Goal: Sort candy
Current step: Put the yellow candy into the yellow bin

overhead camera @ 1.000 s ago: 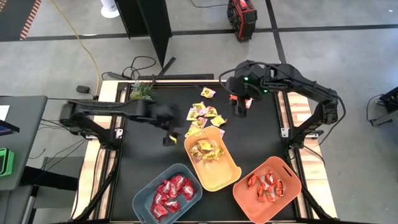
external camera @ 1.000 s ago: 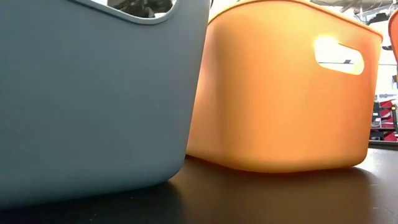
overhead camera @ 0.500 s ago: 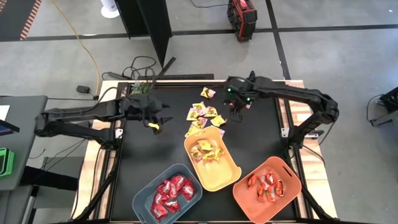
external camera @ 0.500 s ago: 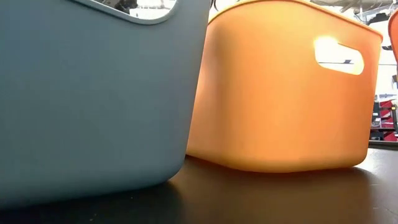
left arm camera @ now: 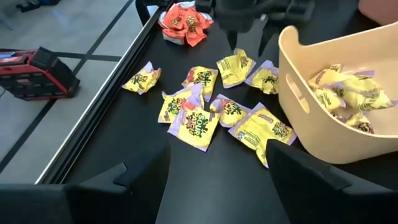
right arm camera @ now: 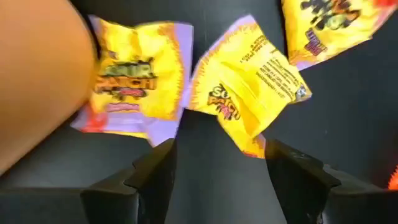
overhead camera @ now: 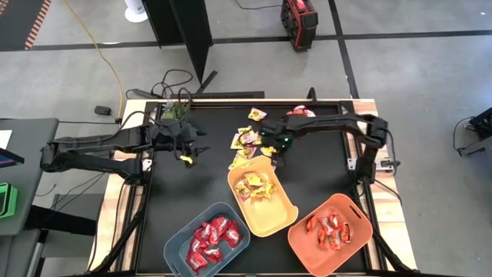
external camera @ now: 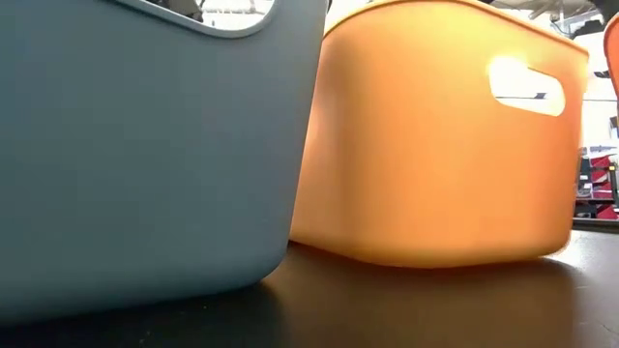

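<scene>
Loose yellow candy [overhead camera: 250, 142] lies in a cluster on the black table, just beyond the yellow bin [overhead camera: 286, 217]. My right gripper [overhead camera: 275, 151] points down over the cluster's right end, open, right beside the bin's far rim. In its wrist view the right gripper [right arm camera: 221, 174] hovers over a yellow packet [right arm camera: 245, 93], with a second packet [right arm camera: 134, 78] beside it. My left gripper [overhead camera: 191, 154] stands open and holding nothing at the table's left. From there my left gripper [left arm camera: 217, 180] looks toward the cluster [left arm camera: 199, 115]. Several orange-red candies lie at the far edge.
At the near edge a blue-grey bin [overhead camera: 175, 248] holds deep red candy, and an orange bin [overhead camera: 358, 228] holds orange-red candy. The yellow bin holds yellow candy. A green plant sprig [overhead camera: 175, 114] sits at the far left corner. Bare mat lies between the left arm and the bins.
My right gripper has come down from high over the far right and toward the table's left and near side, tipping to point straight down over the loose yellow candy. My left gripper has drawn back from beside the yellow bin toward the table's left and far side.
</scene>
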Controlling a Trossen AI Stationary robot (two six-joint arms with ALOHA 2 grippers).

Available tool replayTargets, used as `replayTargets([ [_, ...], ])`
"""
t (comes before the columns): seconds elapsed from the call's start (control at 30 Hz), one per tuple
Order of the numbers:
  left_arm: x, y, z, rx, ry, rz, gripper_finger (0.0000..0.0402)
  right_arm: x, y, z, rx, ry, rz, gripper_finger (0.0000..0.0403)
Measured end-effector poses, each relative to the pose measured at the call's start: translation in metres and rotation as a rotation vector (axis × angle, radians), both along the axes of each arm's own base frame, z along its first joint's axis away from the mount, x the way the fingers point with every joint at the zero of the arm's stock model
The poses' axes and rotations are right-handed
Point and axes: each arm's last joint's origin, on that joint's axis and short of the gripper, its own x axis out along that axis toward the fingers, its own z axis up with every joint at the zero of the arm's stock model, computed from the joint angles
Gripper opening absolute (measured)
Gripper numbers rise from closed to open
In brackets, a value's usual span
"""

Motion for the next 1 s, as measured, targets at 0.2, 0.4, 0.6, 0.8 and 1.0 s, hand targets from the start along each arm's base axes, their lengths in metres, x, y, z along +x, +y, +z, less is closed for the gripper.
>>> replayTargets([
  [0.2,0.000,0.000,0.000,0.010,0.000,-0.006,0.0258,0.016,-0.003,-0.018,-0.070,0.043,-0.025,0.0278],
  [0.4,0.001,0.000,0.001,0.011,-0.006,-0.006,0.0258,0.020,-0.003,-0.025,-0.070,0.064,-0.022,0.0234],
  [0.6,0.001,0.000,0.001,0.011,-0.005,-0.006,0.0258,0.017,-0.001,-0.009,-0.084,0.023,-0.021,0.0091],
  [0.8,0.001,0.000,0.001,0.011,-0.004,-0.006,0.0258,0.008,0.000,0.020,-0.103,-0.043,-0.027,0.0014],
  [1.0,0.000,0.000,0.001,0.000,-0.006,0.000,0.0258,-0.014,0.004,0.068,-0.130,-0.141,-0.039,0.0003],
])
